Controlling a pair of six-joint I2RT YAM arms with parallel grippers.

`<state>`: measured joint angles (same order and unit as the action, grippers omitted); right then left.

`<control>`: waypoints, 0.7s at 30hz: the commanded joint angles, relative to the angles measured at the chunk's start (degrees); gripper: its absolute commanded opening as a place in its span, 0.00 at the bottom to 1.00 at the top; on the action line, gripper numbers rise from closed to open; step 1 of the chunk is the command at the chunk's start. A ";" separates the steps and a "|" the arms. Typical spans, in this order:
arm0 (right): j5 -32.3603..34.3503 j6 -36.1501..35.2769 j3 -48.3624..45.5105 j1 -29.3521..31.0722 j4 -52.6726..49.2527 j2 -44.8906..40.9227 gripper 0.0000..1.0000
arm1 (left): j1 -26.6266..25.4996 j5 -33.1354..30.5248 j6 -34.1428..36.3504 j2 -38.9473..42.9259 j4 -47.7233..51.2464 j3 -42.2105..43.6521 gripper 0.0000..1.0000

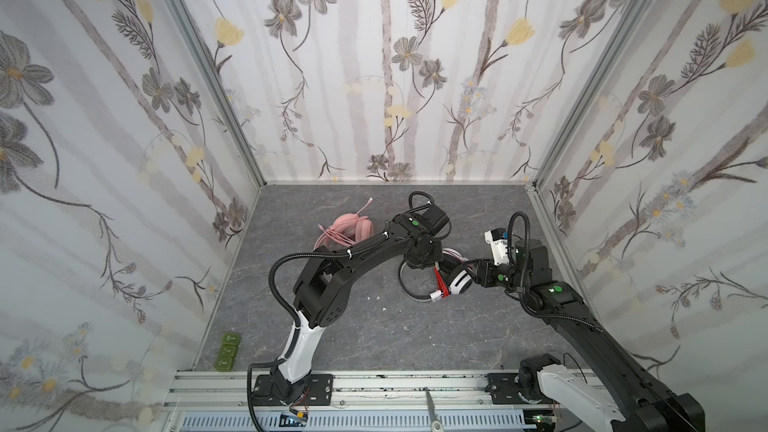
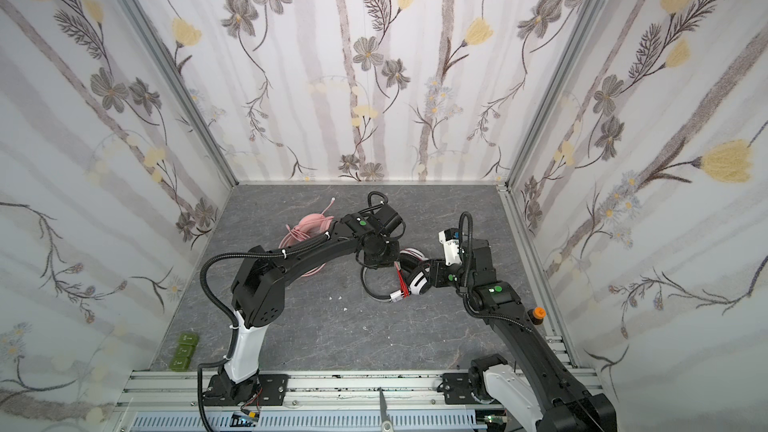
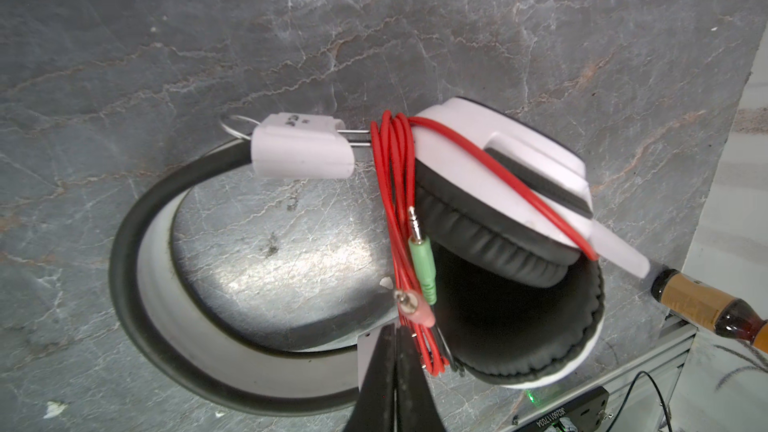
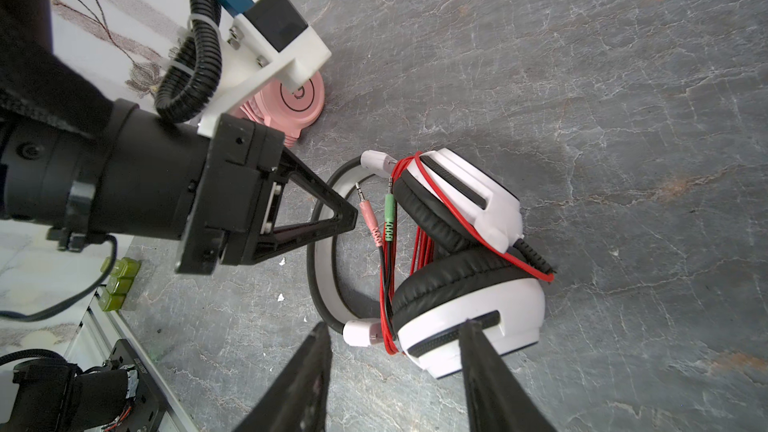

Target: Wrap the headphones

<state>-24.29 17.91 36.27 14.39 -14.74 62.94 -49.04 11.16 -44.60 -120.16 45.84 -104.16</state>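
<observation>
Your nearer headset (image 1: pixel 459 280) lies in the middle of the table (image 1: pixel 374 338), cord (image 3: pixel 392 168) bunched between its earcups (image 4: pixel 511 305). The left gripper (image 4: pixel 353 216) sits just over it and the right gripper (image 4: pixel 397 326) at its right. The other headset (image 1: pixel 353 226) lies behind, further left. Three blocks (image 1: pixel 227 351) sit front-left.

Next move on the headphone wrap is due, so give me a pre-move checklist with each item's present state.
1. Thin red cord wound on white-and-black over-ear headset: ok, bundled on it.
2. Pink jack plug and green jack plug secured: not ok, both stick out loose.
3. Left gripper shut: ok; pinching cord, cannot tell.
4. Right gripper open beside that headset: ok, jaws apart.
5. All-pink over-ear headset cord wrapped: cannot tell, the left arm hides part.
</observation>
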 commanded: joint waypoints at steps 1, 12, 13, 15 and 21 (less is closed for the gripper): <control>-0.66 -0.53 -0.19 0.02 2.25 0.04 0.51 | 0.19 -0.63 0.82 -1.96 1.05 -2.59 0.07; -0.67 -0.86 0.11 -0.29 1.82 0.27 0.51 | 0.60 0.93 1.01 -7.30 1.26 -7.22 0.09; -0.68 -0.92 0.32 -0.33 1.82 0.37 0.51 | 0.56 0.97 0.90 -7.31 1.26 -7.28 0.09; -0.71 -1.03 0.46 -0.33 1.69 0.48 0.51 | 0.53 0.72 0.92 -6.61 1.10 -7.38 0.10; -0.73 -1.04 1.85 -0.42 1.65 1.27 0.51 | 0.56 -1.49 1.85 -0.24 0.74 -6.01 0.25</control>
<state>-24.34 17.47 37.17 14.02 -14.96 63.81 -48.40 11.97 -43.68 -123.81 46.89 -110.78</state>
